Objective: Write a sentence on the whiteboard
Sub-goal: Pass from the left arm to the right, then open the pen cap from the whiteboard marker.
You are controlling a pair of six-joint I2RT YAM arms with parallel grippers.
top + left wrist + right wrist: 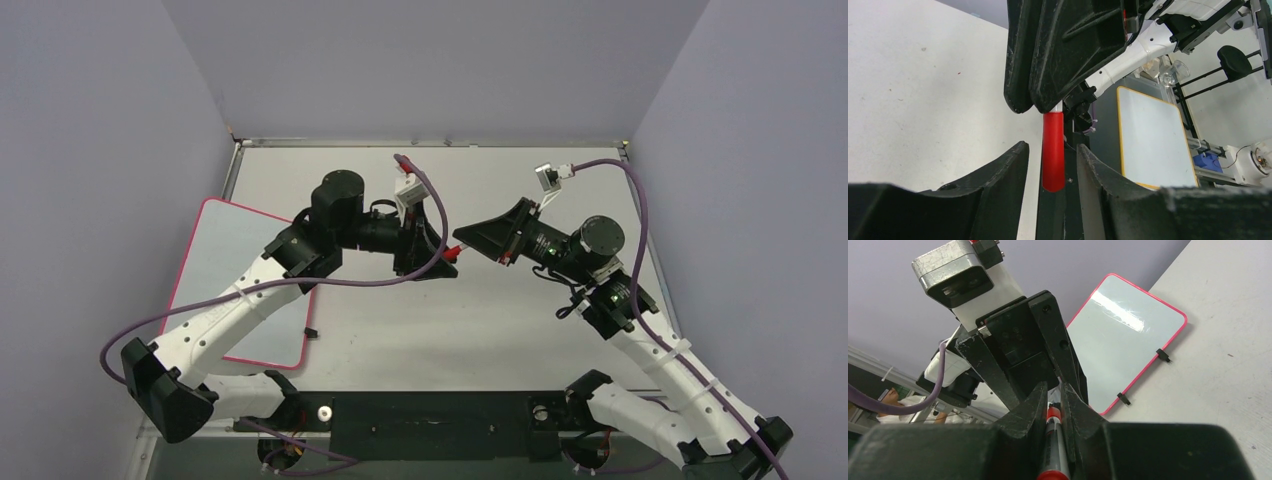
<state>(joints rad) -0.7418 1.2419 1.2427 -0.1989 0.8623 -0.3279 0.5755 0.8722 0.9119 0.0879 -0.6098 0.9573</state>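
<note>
Red marker (1053,160) is suspended between two arms above the table (500,330)
It is clamped in the right gripper's (1053,390) closed jaws; its cap is flanked, untouched, by the left gripper's (1052,149) parted jaws; the whiteboard (225,260) is laid flat at the table's left edge.

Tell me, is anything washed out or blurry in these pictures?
Right wrist view: a bright streak of glare crosses the whiteboard. Left wrist view: the red marker looks sharp, the near fingers soft and dark. Top view: evenly lit.
</note>
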